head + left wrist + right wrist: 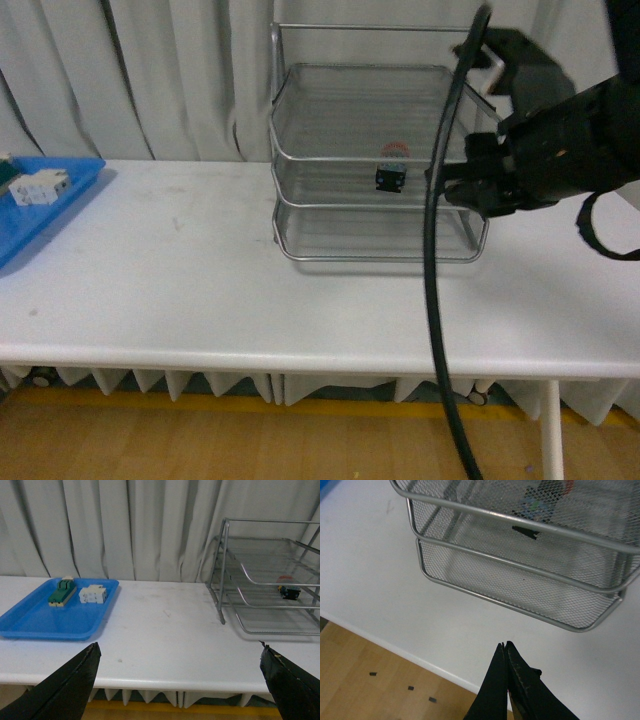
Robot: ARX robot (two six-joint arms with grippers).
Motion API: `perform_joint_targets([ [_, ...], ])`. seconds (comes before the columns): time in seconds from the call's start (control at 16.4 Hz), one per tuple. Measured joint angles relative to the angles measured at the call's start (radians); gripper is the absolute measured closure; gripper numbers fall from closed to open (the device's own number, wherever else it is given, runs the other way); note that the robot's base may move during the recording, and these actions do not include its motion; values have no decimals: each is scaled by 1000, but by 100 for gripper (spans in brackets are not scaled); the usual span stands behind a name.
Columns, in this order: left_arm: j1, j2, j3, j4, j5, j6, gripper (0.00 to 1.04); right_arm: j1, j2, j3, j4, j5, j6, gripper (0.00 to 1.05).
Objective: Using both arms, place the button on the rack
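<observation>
Hovering near the table's front edge, the right gripper (pixel 506 650) is showing its fingers pressed together, empty. Farther back, the button (pixel 392 172) is sitting on the rack's (pixel 300 215) middle tier. Retreating without snagging the frame seems wise.

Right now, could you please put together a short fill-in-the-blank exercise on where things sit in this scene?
1. The button rests on the ____ tier of the rack.
2. The right gripper has its fingers ____.
3. The green switch block and the white component lie in the ____ tray.
4. The left gripper has its fingers ____.

Missing words: middle; shut; blue; open
</observation>
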Motion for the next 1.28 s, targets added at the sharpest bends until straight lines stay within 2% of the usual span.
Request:
perform_joint_targets([
  [0.18, 0, 0, 0, 0, 0, 0, 7, -50, -231, -191, 78, -34, 51, 103],
  [0.37, 0, 0, 0, 0, 0, 0, 7, -163, -448, -354, 115, -40, 75, 103],
  [0.43, 0, 0, 0, 0, 0, 0, 7, -185, -491, -405, 237, 2, 74, 103],
  [0.49, 0, 0, 0, 0, 0, 0, 7, -211, -555, -523, 487, 131, 72, 103],
  [0.55, 0, 0, 0, 0, -3, 0, 7, -224, -642, -644, 616, 195, 72, 103],
  [0.79, 0, 0, 0, 0, -1, 0, 7, -224, -959, -835, 565, 208, 70, 103],
  [1.28, 0, 0, 0, 0, 0, 0, 7, -224, -1223, -1052, 494, 208, 70, 103],
])
